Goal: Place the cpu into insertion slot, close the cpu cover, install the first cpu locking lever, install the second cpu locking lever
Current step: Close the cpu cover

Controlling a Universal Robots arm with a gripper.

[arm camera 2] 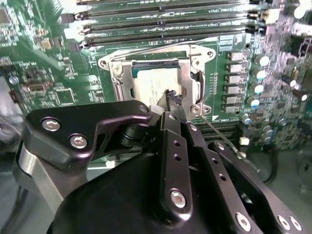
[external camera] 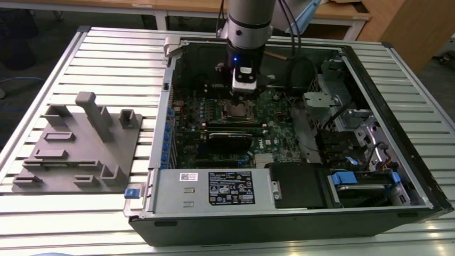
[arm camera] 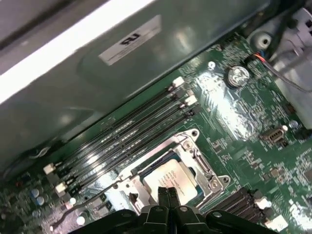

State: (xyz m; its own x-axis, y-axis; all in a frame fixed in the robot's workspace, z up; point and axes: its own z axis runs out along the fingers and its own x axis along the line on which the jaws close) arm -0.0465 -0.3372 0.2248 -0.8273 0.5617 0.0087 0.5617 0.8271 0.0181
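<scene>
1. You're looking at the gripper (arm camera: 168, 193) hanging right over the cpu (arm camera: 173, 178), its fingertips pinched together on nothing.
2. The cpu is sitting in the insertion slot (arm camera: 146, 166), far half of the motherboard (external camera: 278, 134), with the cpu cover (arm camera: 199, 155) lying around it.

One cpu (arm camera: 171, 179), one cpu cover (arm camera: 204, 166), several memory slots (arm camera: 131, 130), one computer case (external camera: 284, 232).
</scene>
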